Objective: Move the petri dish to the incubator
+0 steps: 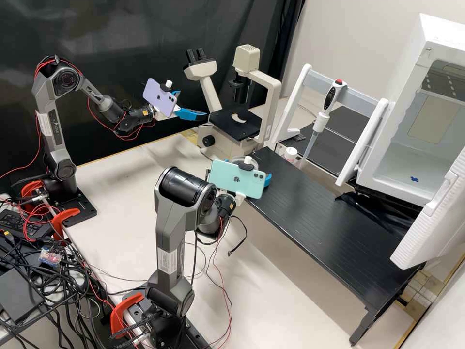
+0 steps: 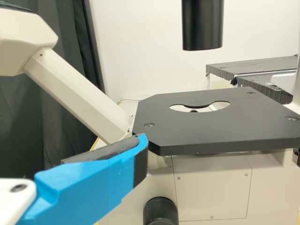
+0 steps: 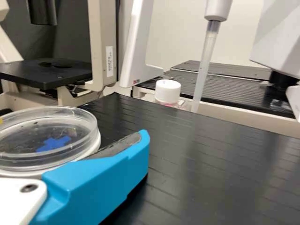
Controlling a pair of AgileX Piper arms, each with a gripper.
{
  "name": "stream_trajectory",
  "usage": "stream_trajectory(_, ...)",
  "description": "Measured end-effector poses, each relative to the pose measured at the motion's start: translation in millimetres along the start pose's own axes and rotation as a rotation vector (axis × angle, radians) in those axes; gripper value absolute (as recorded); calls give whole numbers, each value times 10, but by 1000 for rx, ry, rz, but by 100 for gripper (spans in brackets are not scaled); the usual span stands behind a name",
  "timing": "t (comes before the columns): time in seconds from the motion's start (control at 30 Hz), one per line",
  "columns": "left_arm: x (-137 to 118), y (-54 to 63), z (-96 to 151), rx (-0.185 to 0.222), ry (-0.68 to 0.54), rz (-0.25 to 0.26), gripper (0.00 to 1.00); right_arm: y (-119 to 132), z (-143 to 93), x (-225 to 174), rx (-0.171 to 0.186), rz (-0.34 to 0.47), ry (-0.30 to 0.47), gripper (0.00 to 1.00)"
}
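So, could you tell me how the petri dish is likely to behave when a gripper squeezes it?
The petri dish probably feels stiff and light, as its clear walls look thin. Its smooth, shiny rim could be slippery. Low and wide, it seems unlikely to tip.

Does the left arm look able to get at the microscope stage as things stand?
Likely yes: the left gripper hangs close to the microscope stage, jaws apart, and I see nothing between, though the black cylinder overhead could hamper reaching from above.
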Motion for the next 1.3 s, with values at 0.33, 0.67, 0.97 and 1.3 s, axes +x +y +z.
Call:
stream_trajectory(0.33,0,0,0,0,0,0,100,-12,0,12,1,-12,3,0)
stream_trajectory(0.67,0,0,0,0,0,0,100,-5,-18,34,-3,-15,10,0)
stream_trajectory(0.97,0,0,0,0,0,0,100,-6,-22,46,-2,-20,7,0)
stream_trajectory(1.3,0,0,0,0,0,0,100,79,22,22,5,-15,-5,0)
